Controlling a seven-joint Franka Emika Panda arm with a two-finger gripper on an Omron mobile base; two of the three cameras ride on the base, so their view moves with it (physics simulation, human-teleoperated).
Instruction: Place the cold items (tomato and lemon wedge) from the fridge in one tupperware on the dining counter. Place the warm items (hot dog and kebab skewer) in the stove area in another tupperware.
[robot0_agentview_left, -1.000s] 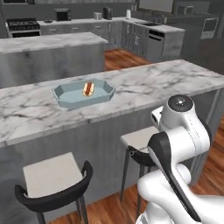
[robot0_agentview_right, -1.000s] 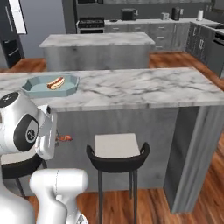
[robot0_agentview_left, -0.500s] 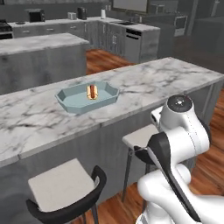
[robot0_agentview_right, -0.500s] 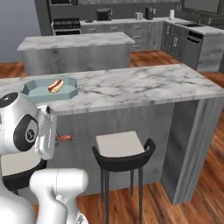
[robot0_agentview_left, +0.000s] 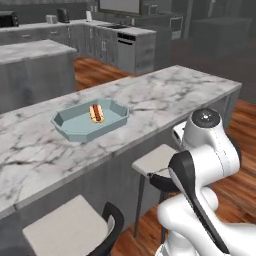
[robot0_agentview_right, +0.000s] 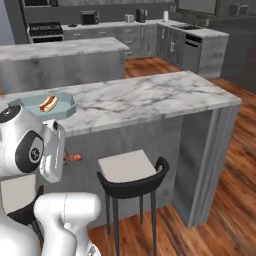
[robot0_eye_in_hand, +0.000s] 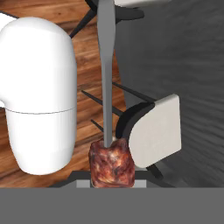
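Note:
My gripper (robot0_eye_in_hand: 112, 180) is shut on the kebab skewer (robot0_eye_in_hand: 111, 162); its red-brown chunk sits between the jaws and the grey stick runs away from the hand. Beside the arm, low in front of the counter's grey base, the skewer's end (robot0_agentview_right: 75, 158) pokes out. On the dining counter (robot0_agentview_left: 165, 95) (robot0_agentview_right: 150, 97) lies the pale blue-green tupperware (robot0_agentview_left: 70, 125) (robot0_agentview_right: 64, 107) with the hot dog (robot0_agentview_left: 96, 113) (robot0_agentview_right: 47, 103) inside. The stove area (robot0_agentview_right: 44, 30) is far back on the left. Tomato, lemon wedge and fridge are out of view.
Bar stools stand under the counter overhang (robot0_agentview_left: 156, 159) (robot0_agentview_left: 65, 232) (robot0_agentview_right: 127, 167) (robot0_eye_in_hand: 157, 131). A marble-topped island (robot0_agentview_right: 60, 55) lies behind the counter, with grey cabinets and a dishwasher (robot0_agentview_right: 192, 47) along the back wall. Wood floor opens to the right of the counter's end.
The base has driven and turned, so the whole scene has shifted; the tupperware now looks nearer and the counter's right end a little farther off. The gripper has kept the skewer held low.

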